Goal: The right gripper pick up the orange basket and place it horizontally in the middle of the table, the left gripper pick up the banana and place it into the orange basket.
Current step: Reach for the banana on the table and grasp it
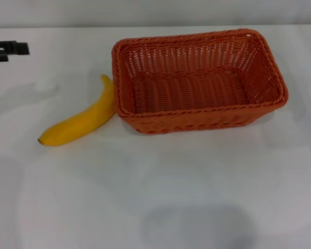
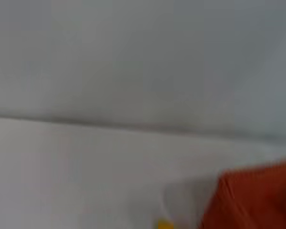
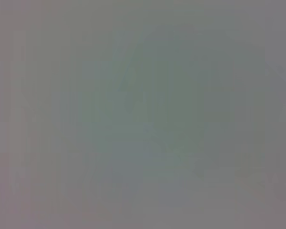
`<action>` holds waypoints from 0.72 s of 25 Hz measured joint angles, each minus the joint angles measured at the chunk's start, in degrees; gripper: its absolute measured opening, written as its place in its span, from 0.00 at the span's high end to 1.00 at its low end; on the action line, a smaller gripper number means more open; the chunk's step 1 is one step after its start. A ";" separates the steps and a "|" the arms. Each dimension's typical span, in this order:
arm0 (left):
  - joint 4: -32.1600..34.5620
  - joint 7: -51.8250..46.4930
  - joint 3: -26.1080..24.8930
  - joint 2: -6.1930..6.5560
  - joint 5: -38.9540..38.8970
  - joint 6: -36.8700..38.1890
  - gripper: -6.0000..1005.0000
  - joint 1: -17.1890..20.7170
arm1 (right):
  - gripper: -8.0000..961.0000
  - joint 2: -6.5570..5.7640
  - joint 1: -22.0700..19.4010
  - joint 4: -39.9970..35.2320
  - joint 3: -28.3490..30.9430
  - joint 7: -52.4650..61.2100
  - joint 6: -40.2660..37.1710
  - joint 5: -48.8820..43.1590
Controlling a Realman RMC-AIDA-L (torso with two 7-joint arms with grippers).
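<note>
The left end effector (image 1: 8, 50) is moving at the far left, seemingly, fingers unreadable; orange basket (image 1: 197, 80) placed, the banana (image 1: 80, 120) needs grasping next

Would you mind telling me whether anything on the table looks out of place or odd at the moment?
Nothing looks damaged or spilled. The orange basket sits upright and empty on the table, slightly askew. The banana lies outside it, against its left corner. The left hand shows only at the far left edge.
</note>
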 joint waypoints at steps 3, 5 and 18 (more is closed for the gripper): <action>0.13 0.00 0.06 0.72 9.25 1.23 0.11 -4.80 | 0.09 0.04 0.67 0.06 0.01 0.40 0.00 0.04; 0.69 0.33 0.07 0.71 14.72 1.48 0.12 -7.22 | 0.09 0.17 1.13 0.33 0.01 0.56 0.00 0.05; 11.34 4.57 0.07 -2.56 32.12 -8.63 0.12 -13.40 | 0.09 0.20 1.60 1.48 0.01 2.61 0.52 0.12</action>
